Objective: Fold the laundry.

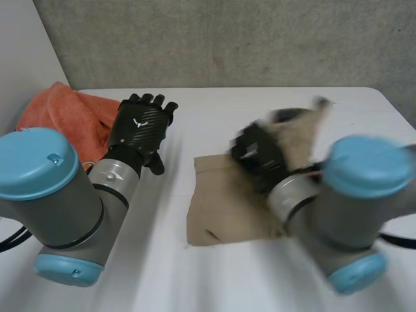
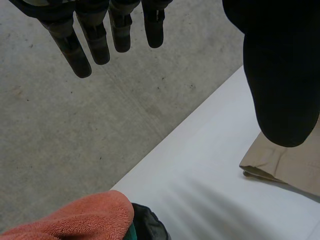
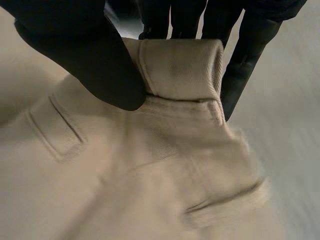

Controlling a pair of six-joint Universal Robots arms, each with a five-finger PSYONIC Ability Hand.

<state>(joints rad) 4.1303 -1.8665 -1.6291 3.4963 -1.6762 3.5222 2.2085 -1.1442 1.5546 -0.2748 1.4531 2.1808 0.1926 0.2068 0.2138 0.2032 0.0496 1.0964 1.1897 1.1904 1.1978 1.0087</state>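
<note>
1. Risk noted: the beige garment (image 1: pixel 221 208) was held by the right hand (image 1: pixel 257 156) at one rolled, banded edge only, pinched between thumb and fingers (image 3: pixel 240 65). A slip from so narrow a hold was judged likely if the edge were pulled quickly.
2. Risk noted: the raised part was judged liable to land askew or bunched, as nothing pinned the rest of the cloth.
3. The left hand (image 1: pixel 140 127) was recorded above the worktop (image 1: pixel 214 110), fingers (image 2: pixel 95 45) straight, slightly spread and holding nothing, beside an orange towel (image 1: pixel 68 114).
4. The garment lay right of the worktop's middle, apart from the towel. It looked like a stout beige weave with a stitched pocket slit and thick seams, partly folded and creased.
</note>
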